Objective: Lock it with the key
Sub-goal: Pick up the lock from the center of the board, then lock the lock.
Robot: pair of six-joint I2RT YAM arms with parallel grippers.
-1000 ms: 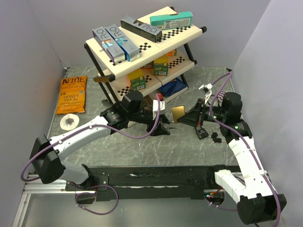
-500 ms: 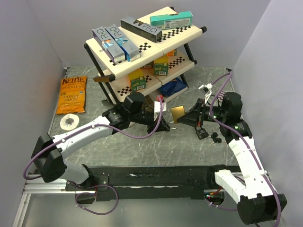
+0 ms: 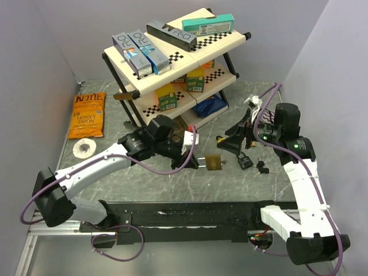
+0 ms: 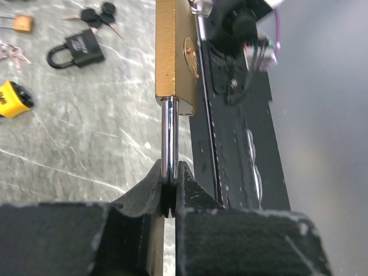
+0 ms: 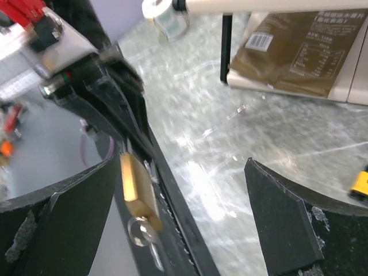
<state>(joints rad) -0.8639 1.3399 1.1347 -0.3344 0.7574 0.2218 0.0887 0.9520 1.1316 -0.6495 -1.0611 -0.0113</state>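
Brass padlock (image 4: 175, 57), its smooth chrome shackle (image 4: 168, 138) was pinched in the left hand (image 4: 169, 183), silver key (image 5: 140, 232) at its base showed from the right wrist, right hand (image 5: 178, 213) gaped empty

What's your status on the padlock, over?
Left gripper: fingers shut on chrome shackle of rectangular brass padlock. Right gripper: fingers open, holding nothing. Silver key in the keyhole. Small black padlock lies aside on the table.
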